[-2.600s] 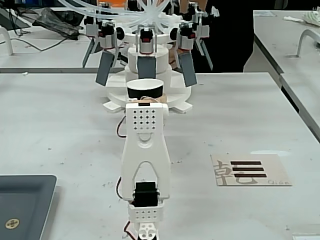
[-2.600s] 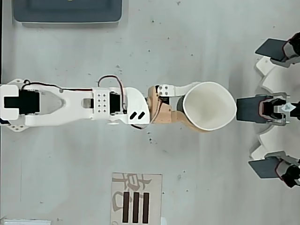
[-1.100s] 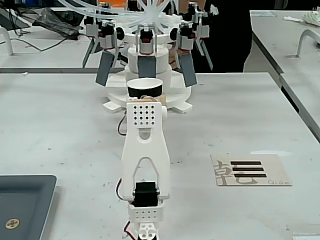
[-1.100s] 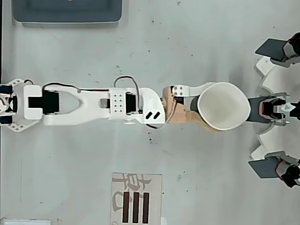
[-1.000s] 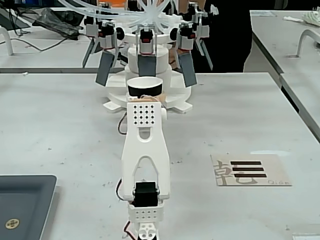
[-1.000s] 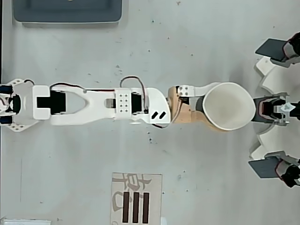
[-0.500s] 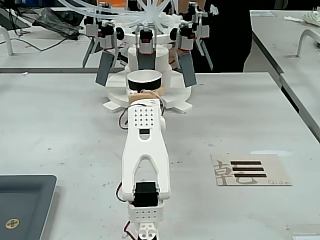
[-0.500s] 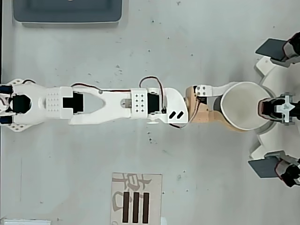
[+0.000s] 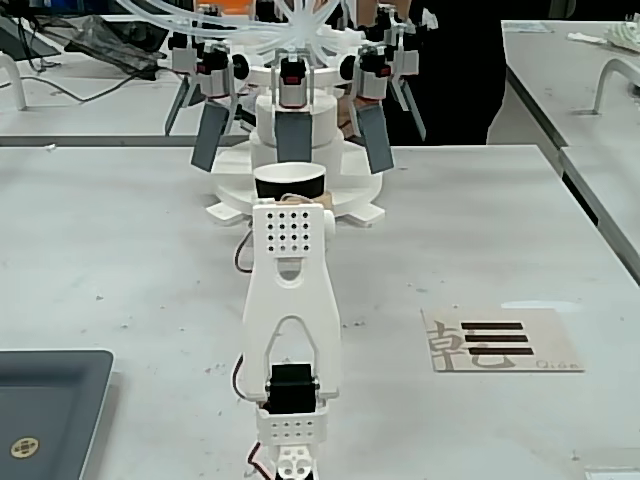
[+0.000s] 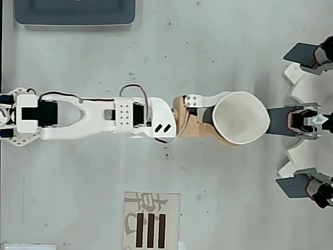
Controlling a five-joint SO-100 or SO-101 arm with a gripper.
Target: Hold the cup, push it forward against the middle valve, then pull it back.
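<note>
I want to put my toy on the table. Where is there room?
Bare table lies on either side of the arm: between it and the dark tray, and between it and the printed card. It is crowded ahead, where the cup meets the middle valve and the slanted paddles.

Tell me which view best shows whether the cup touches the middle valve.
The overhead view: the cup, held in the pincer, has its rim meeting the middle valve paddle edge. In the fixed view, the cup overlaps the valve, hiding any gap.

White arm (image 10: 93,115), black servos, red-black cables.
</note>
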